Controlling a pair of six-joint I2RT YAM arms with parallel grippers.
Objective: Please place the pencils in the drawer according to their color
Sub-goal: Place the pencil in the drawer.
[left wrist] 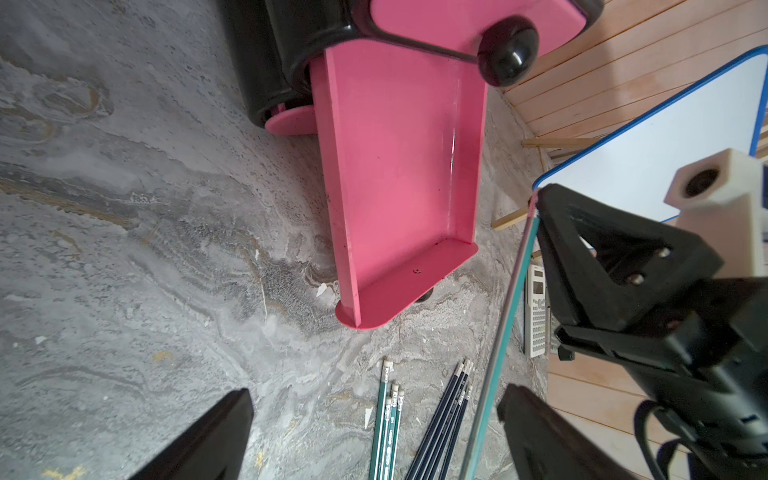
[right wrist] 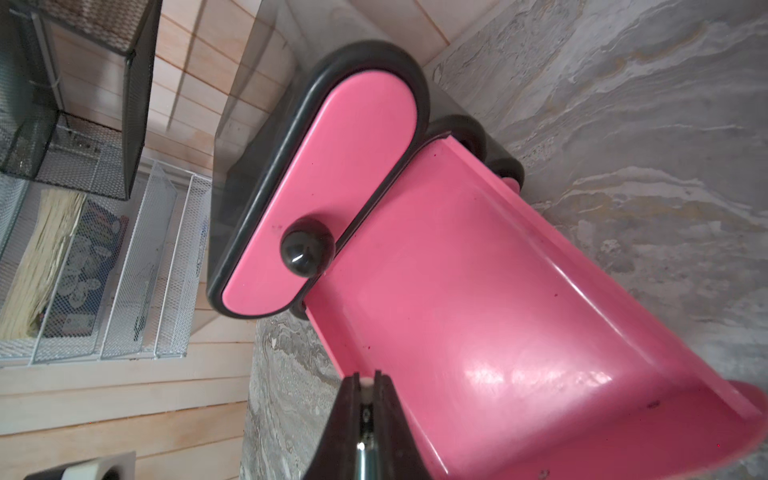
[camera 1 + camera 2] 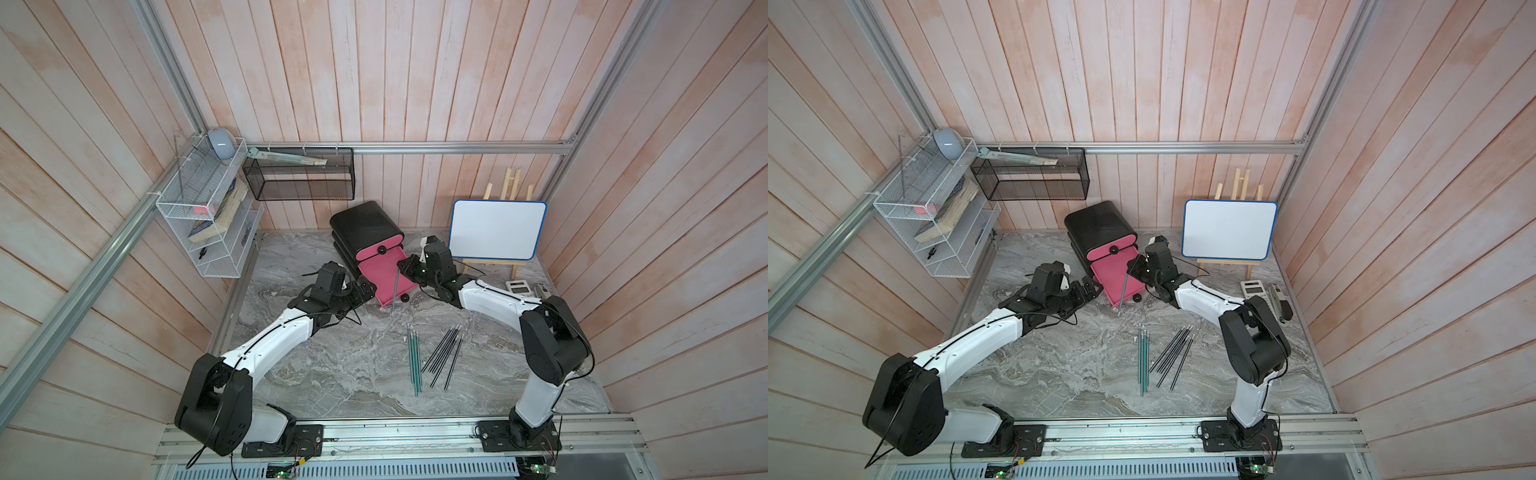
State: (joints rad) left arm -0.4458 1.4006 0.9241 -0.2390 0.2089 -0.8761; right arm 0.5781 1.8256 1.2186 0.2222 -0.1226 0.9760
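right pincer [image 3: 400, 265] holds teal pencil [image 3: 395, 291] near open drawer [image 3: 377, 277]

No text can be read clearly; the green pencils [image 1: 390, 428] carry small print, perhaps a grade mark, too blurred.

Soft even light, faint shadows, glare on pink drawer [image 2: 498, 332], wrist cams fisheye-warped

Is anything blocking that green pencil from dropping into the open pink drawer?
Nothing visible. The right claw holds the pencil near the open drawer, which looks empty; the left claw sits beside it.
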